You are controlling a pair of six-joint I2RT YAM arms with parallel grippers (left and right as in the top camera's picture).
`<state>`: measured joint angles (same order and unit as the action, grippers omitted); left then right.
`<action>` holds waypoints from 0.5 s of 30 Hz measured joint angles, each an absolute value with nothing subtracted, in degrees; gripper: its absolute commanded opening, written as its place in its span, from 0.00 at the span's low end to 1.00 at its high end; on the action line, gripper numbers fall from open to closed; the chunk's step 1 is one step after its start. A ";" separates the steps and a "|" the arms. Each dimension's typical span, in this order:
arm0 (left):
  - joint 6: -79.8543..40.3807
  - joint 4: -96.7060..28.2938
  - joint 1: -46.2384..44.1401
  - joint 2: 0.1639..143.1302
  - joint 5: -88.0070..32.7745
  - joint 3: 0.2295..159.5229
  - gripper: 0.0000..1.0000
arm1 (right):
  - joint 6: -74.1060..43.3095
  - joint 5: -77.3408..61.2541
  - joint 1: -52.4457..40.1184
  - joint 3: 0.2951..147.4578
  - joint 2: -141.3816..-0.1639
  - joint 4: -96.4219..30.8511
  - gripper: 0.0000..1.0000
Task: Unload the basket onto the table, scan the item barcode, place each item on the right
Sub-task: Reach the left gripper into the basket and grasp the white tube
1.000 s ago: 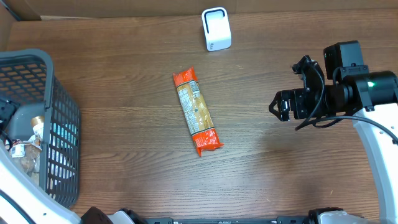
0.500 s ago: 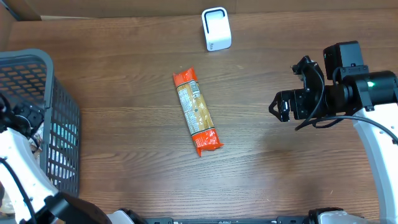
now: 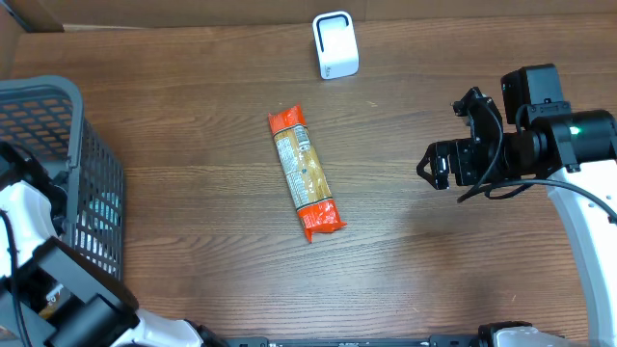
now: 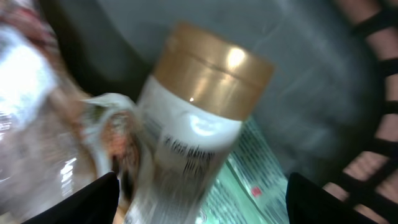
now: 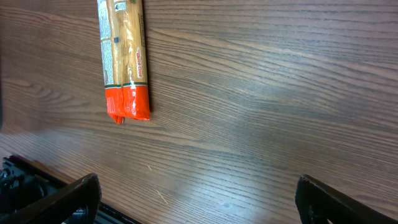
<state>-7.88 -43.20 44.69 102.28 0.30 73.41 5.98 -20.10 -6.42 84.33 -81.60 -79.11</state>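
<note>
Grey mesh basket (image 3: 96, 183) sits at the left edge of the wooden table (image 3: 193, 289) with the left arm reaching in; the left gripper (image 4: 202, 199) has its fingers spread apart, and a white bottle (image 4: 193, 124) with a gold cap lies between them (heavily blurred). Mid-table lies a long packet (image 3: 306, 173) with orange ends; a white scanner (image 3: 335, 45) stands at the far edge; further right, the right gripper (image 5: 199, 186) hangs over bare wood, fingers wide apart, holding nothing.

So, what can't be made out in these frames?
Bottle label print: left wrist view, motion blur.
Basket contents: overhead, the left arm covers them.
Packet far end: right wrist view, cut off by the top edge.
Packet barcode: overhead, too small.
</note>
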 measured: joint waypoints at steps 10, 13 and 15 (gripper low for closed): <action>-5.50 -42.94 45.41 106.91 3.03 74.17 0.12 | 6.00 -20.08 -6.42 84.33 -81.60 -80.16 1.00; -4.93 -42.78 45.54 106.94 4.75 74.63 0.04 | 6.00 -20.10 -6.42 84.33 -81.60 -80.16 1.00; -4.58 -43.07 45.58 106.94 5.41 74.85 0.04 | 6.02 -20.10 -6.42 84.33 -81.60 -80.20 1.00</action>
